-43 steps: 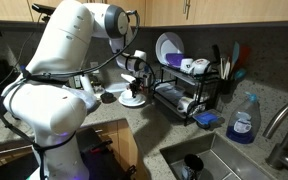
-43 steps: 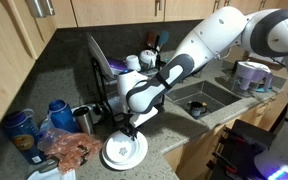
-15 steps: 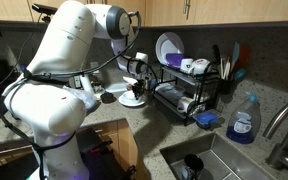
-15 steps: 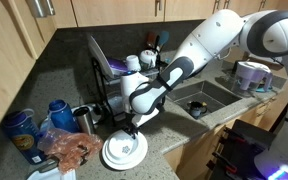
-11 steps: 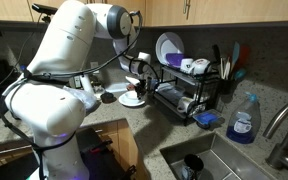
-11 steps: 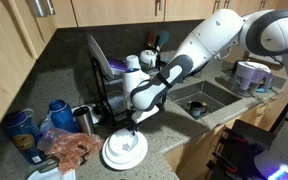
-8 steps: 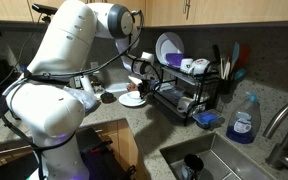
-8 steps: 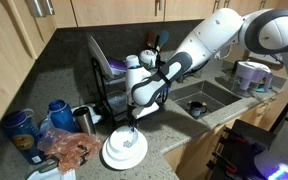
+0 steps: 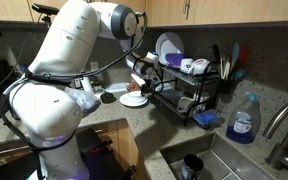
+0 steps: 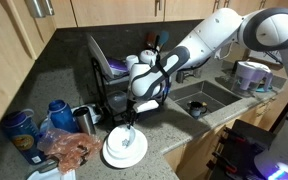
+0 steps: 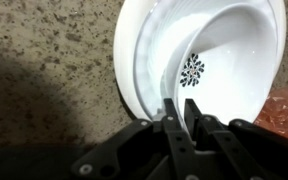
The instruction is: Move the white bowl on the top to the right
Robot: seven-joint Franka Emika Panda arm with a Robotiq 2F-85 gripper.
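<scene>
In an exterior view the white bowl (image 9: 134, 98) sits low on the surface, just beside the dish rack (image 9: 189, 95). In an exterior view the arm (image 10: 199, 50) reaches down over it. Wrist view — the jaws are nearly closed, pinching the bowl's rim above the speckled surface (image 11: 44, 60).

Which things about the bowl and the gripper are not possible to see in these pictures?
Wrist view: the dish beneath the white bowl is cut off by the top edge; the gripper covers the rim it pinches.
One exterior view: the grip is too small to see.
Whether the bowl is lifted off the dish beneath: no view shows it.
An exterior view: the arm hides part of the dish rack.
</scene>
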